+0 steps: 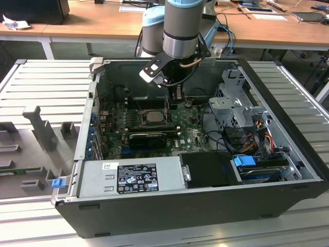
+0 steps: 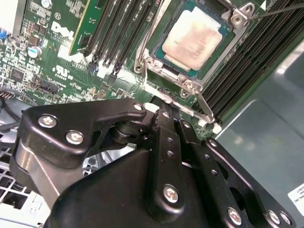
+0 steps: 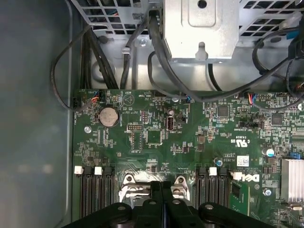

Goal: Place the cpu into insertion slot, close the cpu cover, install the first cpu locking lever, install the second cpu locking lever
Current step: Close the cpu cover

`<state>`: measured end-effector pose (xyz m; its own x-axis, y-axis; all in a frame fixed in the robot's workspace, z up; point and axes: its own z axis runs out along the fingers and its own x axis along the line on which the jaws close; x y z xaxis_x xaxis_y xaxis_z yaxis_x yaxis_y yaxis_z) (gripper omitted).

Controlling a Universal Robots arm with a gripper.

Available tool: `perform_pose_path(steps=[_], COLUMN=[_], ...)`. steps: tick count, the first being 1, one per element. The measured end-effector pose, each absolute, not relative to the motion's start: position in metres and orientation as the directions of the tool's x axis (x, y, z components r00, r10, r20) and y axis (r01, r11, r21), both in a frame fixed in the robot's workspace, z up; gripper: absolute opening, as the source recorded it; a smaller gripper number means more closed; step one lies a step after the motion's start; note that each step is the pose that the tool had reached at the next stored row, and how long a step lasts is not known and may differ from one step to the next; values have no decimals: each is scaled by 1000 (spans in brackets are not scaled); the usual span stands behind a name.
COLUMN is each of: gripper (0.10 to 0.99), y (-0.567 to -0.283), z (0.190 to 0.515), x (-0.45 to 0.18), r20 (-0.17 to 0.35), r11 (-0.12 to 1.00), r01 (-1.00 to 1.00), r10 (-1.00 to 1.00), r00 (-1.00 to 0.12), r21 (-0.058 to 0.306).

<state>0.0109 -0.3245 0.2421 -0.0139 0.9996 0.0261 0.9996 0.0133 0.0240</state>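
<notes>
The gripper has its jaws closed, the two black fingers pressed side by side. Its bulky body hides the very tips in the second wrist view, so I cannot tell whether they nip anything. In the first wrist view the socket area lies under the jaws and is cut off at the picture's edge, with two silvery brackets showing beside them. In the exterior view the arm's wrist covers part of the board behind the jaws.

The cpu sits just beyond the jaw tips, seated flat in the insertion slot. It is a square chip with a pale silvery top dulled by a brownish smear, on a green rim. The cpu cover, a silvery metal frame, stands open beside it. Its flat silvery edge runs along the socket's near side, right at the jaw tips. A thin lever rod sticks out at the far corner.

Black memory slots flank the socket on both sides of the jaws, on the green motherboard. Farther from the jaws are a coin cell, black cables and a metal drive cage. The open computer case rests on a slatted metal bench, its power supply well apart from the jaws.
</notes>
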Motion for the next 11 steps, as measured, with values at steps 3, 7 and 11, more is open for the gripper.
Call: perform_pose_path(steps=[3, 7, 11], gripper=[106, 106, 106], y=[-324, -325, -325], z=[241, 228, 227], x=[4, -4, -18], r20=[26, 27, 28], r11=[13, 33, 42], r01=[1000, 999, 999], r10=[1000, 999, 999], r00=[-14, -34, -43], r21=[24, 24, 24])
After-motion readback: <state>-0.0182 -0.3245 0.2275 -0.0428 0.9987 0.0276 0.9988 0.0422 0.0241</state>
